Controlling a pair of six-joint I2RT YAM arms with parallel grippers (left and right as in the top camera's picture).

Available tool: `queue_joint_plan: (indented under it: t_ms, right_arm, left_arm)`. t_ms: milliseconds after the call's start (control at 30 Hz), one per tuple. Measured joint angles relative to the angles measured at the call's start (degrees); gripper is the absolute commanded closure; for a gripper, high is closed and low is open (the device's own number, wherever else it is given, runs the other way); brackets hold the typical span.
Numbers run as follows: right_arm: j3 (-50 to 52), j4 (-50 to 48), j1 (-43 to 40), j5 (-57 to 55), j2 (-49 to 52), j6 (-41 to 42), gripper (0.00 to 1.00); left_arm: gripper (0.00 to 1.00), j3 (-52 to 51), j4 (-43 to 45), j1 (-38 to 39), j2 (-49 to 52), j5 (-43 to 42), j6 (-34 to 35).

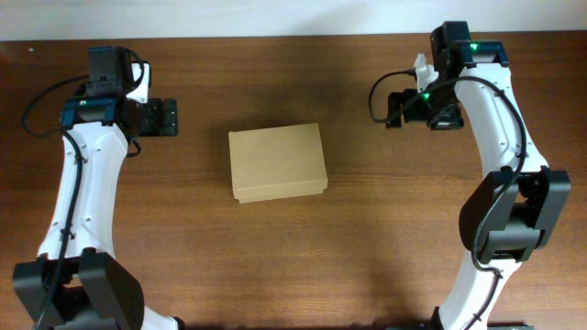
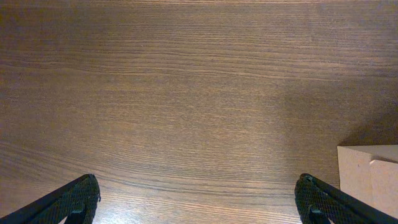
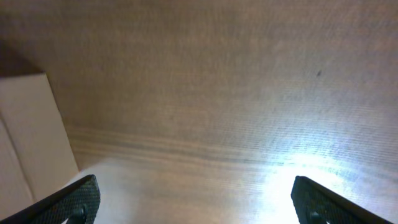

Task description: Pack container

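Item count: one container (image 1: 278,162), two arms, two sets of fingers. Nothing else lies on the tabletop (image 1: 293,266).

Container: a small rectangular box of plain tan-brown cardboard, unprinted. The flap lid is down and lies flat across the top. A thin strip of the box body shows under the lid along the side facing the arm bases and along the side toward the left edge. The box sits slightly skewed to the tabletop edges.

Position: the container rests near the middle of the tabletop, about midway between the left and right edges. It is well apart from both sets of fingers.

Left fingers (image 1: 172,117): near the left edge, toward the far side, pointing down at the bare tabletop. The left wrist view shows them spread wide over bare wood, holding nothing. One corner of the container (image 2: 370,180) shows at the side of that view.

Right fingers (image 1: 394,108): near the right edge, toward the far side. They are also spread wide and hold nothing. A pale face of the container (image 3: 28,137) shows in the right wrist view.
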State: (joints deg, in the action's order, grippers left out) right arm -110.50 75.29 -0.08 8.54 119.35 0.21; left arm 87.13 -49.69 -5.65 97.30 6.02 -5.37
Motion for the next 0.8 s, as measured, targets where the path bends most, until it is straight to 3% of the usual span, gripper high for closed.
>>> queue_joint_plan:
  t_ms: [67, 167, 333, 600, 800]
  right_arm:
    - [0.09, -2.71, 0.00, 0.37, -0.66, 0.00, 0.01]
    - [0.37, -18.32, 0.00, 1.25, -6.51, 0.00, 0.01]
    - [6.16, -36.61, 0.00, 0.94, -27.58, -0.02, 0.01]
    - [51.25, -57.44, 0.00, -0.72, -66.62, 0.00, 0.01]
    - [78.75, -62.18, 0.00, -0.76, -96.26, 0.02, 0.01]
  left_arm:
    - [0.00, 0.00, 0.04, 0.00, 0.00, 0.00, 0.00]
    - [0.00, 0.00, 0.02, 0.00, 0.00, -0.02, 0.00]
    - [0.00, 0.00, 0.00, 0.00, 0.00, 0.02, 0.00]
    - [0.00, 0.00, -0.02, 0.00, 0.00, 0.02, 0.00]
    - [0.00, 0.02, 0.00, 0.00, 0.00, 0.00, 0.00]
